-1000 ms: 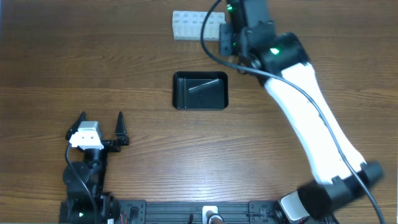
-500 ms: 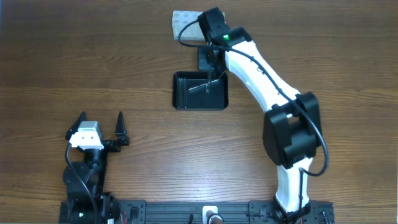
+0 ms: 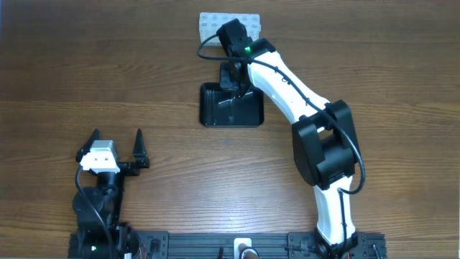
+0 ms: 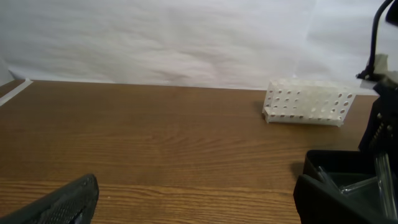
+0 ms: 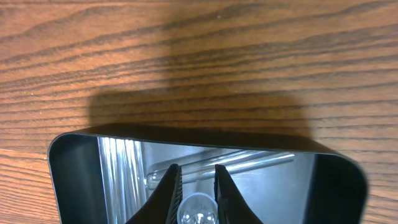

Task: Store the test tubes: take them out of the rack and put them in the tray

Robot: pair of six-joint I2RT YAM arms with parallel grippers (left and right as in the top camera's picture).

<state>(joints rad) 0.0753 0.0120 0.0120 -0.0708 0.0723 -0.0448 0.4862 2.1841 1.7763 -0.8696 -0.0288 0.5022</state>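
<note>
Test tube (image 5: 196,214) over tray (image 5: 68,162): deposit step

Right gripper (image 5: 196,177) pinches the tube above the tray, several other tubes lying inside. Rack (image 3: 212,27) just beyond, far side. Next, likely: lower, spread fingers gently. Left gripper (image 3: 116,137) spread, near left.

A lab-style robot test bench: a wood-grain table (image 3: 72,57) with a white test-tube rack (image 3: 209,25) at twelve o'clock, a black mounting rail (image 3: 194,243) along six o'clock, and a plain white backdrop (image 4: 155,37) behind.
</note>
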